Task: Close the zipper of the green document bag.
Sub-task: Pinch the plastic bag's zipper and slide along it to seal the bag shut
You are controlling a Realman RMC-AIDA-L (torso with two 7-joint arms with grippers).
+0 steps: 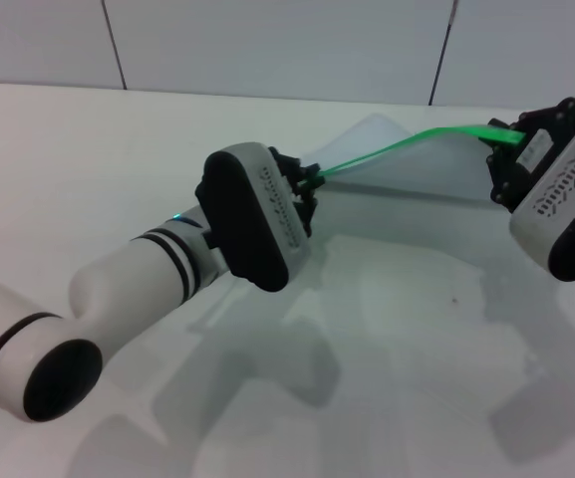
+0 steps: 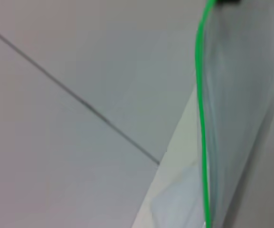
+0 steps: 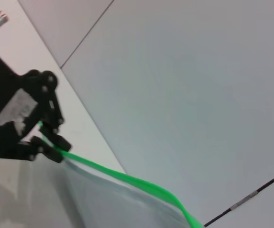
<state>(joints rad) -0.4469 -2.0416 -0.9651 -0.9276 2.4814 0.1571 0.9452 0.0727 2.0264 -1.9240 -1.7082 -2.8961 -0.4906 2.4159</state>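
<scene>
The green document bag (image 1: 407, 179) hangs lifted off the white table, its translucent sheet sagging below the zipper (image 1: 397, 146). That bright green strip is stretched between my two grippers. My left gripper (image 1: 310, 184) is shut on the strip's left end, and the right wrist view shows it from the far side (image 3: 53, 137) pinching the zipper (image 3: 127, 179). At the right end, my right gripper (image 1: 503, 139) is shut on the strip. The left wrist view looks along the zipper (image 2: 201, 104) and the bag (image 2: 241, 118). I cannot make out the slider.
The white table (image 1: 88, 159) runs back to a pale panelled wall (image 1: 267, 40). My left forearm (image 1: 118, 289) reaches in from the front left, and the right wrist housing (image 1: 566, 209) sits at the right edge.
</scene>
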